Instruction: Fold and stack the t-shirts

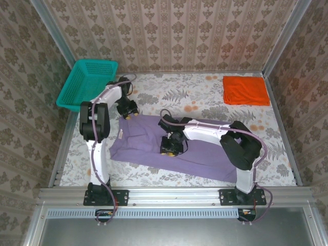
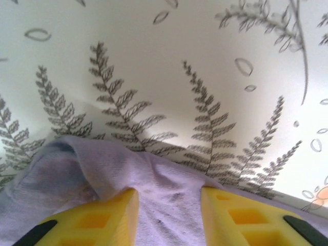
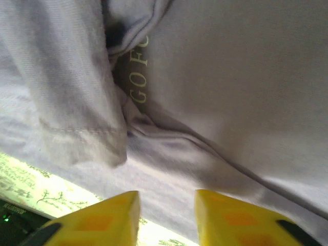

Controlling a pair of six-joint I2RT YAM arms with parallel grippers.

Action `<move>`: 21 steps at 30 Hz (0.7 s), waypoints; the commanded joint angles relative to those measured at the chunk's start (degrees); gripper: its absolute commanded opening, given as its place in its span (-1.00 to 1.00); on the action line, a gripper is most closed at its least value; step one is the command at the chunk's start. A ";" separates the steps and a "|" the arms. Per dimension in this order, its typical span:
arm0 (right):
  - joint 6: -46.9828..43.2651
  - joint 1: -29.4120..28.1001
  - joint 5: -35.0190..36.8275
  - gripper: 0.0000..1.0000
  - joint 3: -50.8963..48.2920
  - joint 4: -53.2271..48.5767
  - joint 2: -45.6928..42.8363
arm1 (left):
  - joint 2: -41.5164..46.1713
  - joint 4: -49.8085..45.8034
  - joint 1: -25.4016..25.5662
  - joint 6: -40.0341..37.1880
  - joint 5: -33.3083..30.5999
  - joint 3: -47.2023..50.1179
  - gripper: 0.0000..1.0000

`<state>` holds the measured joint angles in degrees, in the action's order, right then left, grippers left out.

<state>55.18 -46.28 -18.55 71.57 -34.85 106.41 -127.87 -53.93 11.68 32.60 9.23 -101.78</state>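
Purple tee (image 1: 205, 156) lies flat in the mid of the table (image 1: 169, 92), long way going left to right. A sleeve part is flopped over it & white letters peek out in the right wrist view. Orange tee (image 1: 245, 90) is a neat folded square in the far right corner, well apart from the purple one.

Left gripper (image 1: 128, 114) sits at the purple tee's far left edge. Its fingers (image 2: 102, 220) are spread w/ cloth lying under the gap, nothing pinched. Right gripper (image 1: 169, 148) is over the tee's middle, close to the near edge. Its fingers (image 3: 225, 215) are spread too, holding nothing.

So both are right on the tee: left arm at the end, right arm mid-way. Prob. next is a fold across the long way, so each must nip an edge on its own side. Orange tee is on the right arm's side, so the carry there looks like its job. Teal basket (image 1: 69, 92) sits far left, not needed.
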 commanded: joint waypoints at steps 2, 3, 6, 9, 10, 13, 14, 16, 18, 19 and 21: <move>-0.44 5.32 -1.86 -0.10 -2.95 1.38 -8.75 | -1.24 -2.67 -0.54 -2.04 -1.05 -4.72 -0.13; -0.26 7.42 -1.85 -0.09 -4.24 1.75 -10.67 | -1.24 -3.28 -0.44 -2.24 -1.10 -5.81 -0.10; -0.68 15.76 2.05 -0.07 -8.35 0.63 -16.94 | -0.94 -5.73 0.32 -3.00 -1.17 -10.25 0.03; -0.83 25.84 6.46 -0.13 -12.66 -0.49 -21.89 | -0.39 -8.77 2.26 -3.59 -1.91 -14.46 0.14; -1.25 29.03 7.89 -0.15 -13.93 -0.65 -23.00 | 0.08 -9.48 3.19 -3.68 -2.40 -15.16 0.15; -3.98 37.70 10.21 -0.22 -16.46 0.42 -24.17 | 2.67 -9.12 6.17 -2.81 -2.82 -12.76 0.05; -5.38 40.15 10.80 -0.22 -16.83 0.57 -23.87 | 3.71 -8.24 7.22 -2.31 -2.67 -10.89 0.02; -8.00 44.00 11.78 -0.23 -16.93 1.11 -22.15 | 4.94 -6.51 8.91 -1.27 -2.33 -7.36 -0.06; -9.99 47.17 11.60 -0.24 -16.51 1.83 -19.58 | 4.94 -5.16 10.04 -0.70 -2.32 -4.29 -0.11; -10.62 48.73 11.68 -0.25 -16.20 2.02 -18.12 | 4.50 -4.93 10.33 -0.29 -2.67 -3.08 -0.12; -10.75 51.03 12.27 -0.25 -16.14 2.89 -15.95 | 3.04 -4.91 10.40 0.13 -3.45 -1.65 -0.14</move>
<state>47.70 2.48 -8.51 55.37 -32.34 87.55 -124.29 -58.48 22.98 31.16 7.27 -105.71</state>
